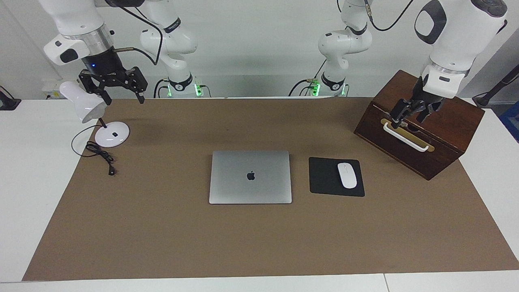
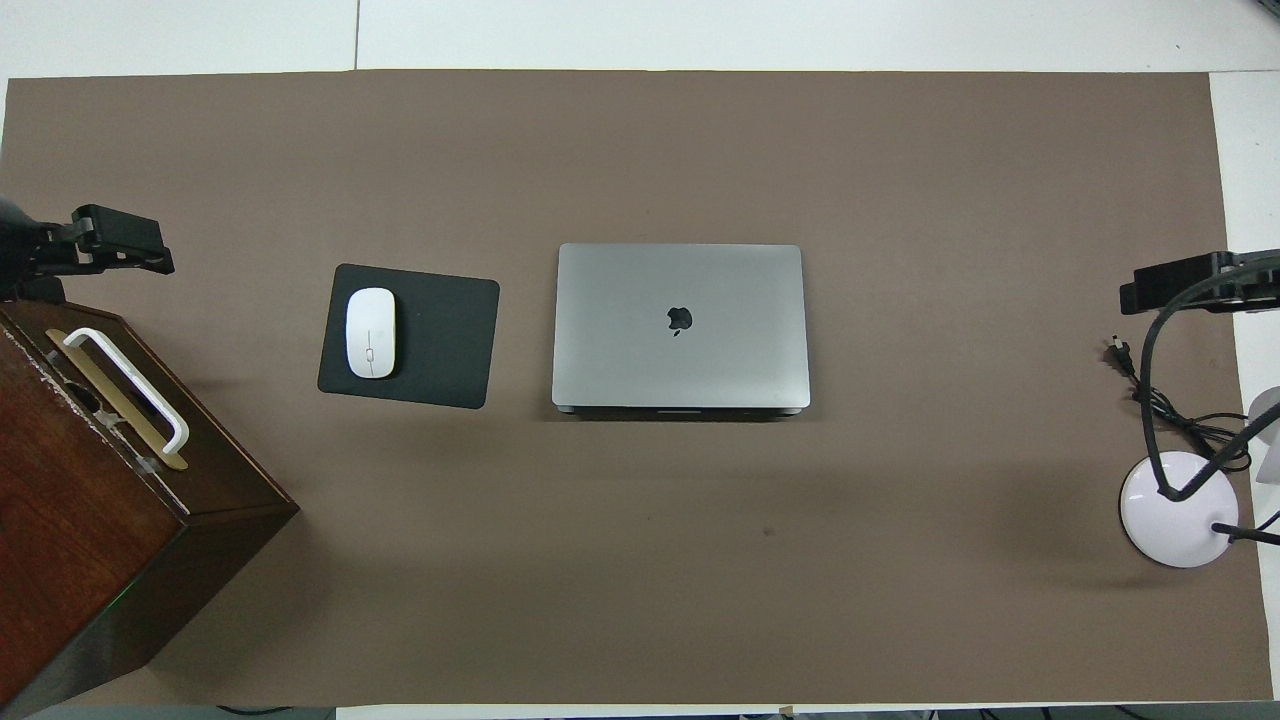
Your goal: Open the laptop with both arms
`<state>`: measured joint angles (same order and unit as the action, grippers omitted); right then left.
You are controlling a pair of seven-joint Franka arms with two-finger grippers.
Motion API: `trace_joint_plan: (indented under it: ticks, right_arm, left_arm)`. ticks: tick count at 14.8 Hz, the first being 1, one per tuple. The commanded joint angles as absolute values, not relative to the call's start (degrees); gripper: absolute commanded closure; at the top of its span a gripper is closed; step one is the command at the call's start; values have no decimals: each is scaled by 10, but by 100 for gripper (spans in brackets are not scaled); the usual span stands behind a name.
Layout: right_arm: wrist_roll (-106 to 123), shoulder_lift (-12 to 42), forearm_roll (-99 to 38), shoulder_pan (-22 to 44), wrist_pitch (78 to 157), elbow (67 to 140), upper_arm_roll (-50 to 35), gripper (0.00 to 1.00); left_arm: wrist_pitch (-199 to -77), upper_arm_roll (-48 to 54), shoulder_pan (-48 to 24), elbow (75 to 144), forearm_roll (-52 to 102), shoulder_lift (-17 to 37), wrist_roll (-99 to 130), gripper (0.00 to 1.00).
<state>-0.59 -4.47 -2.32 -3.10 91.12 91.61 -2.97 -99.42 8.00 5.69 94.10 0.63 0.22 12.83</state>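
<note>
The left gripper point(image 1: 408, 114) hangs over the wooden box point(image 1: 446, 121) at the left arm's end of the table, above the box's white handle point(image 1: 405, 138); its fingers stand spread, with nothing between them and clear of the handle. The right gripper point(image 1: 117, 91) hangs over the brown mat point(image 1: 162, 235) at the right arm's end, beside the white desk lamp point(image 1: 87, 107); its fingers are spread wide and hold nothing.

The laptop point(image 1: 250, 177) lies shut and flat on the mat at mid-table, lid up with the dark logo showing, well apart from both grippers. Just beside it, toward the left arm's end, lies a black mouse pad point(image 1: 324, 178) with a white mouse point(image 1: 347, 175) on it. The lamp's black cord point(image 1: 99, 152) lies coiled on the mat near the lamp's round base.
</note>
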Motion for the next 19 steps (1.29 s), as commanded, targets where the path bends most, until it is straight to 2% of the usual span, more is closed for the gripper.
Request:
trace_joint_plan:
  ticks: [1,4,5,7,8,9,16,19]
  right_arm:
    - [6,-59,-30,-25,913,933,-22,0]
    - [6,-59,-30,-25,913,933,-22,0]
    - [6,-59,-30,-25,913,933,-22,0]
    - [6,-59,-30,-25,913,933,-22,0]
    - [6,-59,-30,-25,913,933,-22,0]
    - [6,-59,-30,-25,913,933,-22,0]
    - [6,-59,-30,-26,912,933,-23,0]
    - [6,-59,-30,-27,913,933,-23,0]
  left_arm:
    - [-1003,89,62,940,0,5,128,0]
    - [-1002,90,62,944,0,4,129,1]
    - [-1001,91,62,944,0,4,139,34]
    - [-1001,91,62,946,0,4,203,75]
    - [-1002,91,59,947,0,4,232,92]
    - [-1002,91,53,947,0,4,252,100]
    - [-1005,91,55,991,81,-14,386,100]
    - [-1055,91,49,1046,118,-37,501,100]
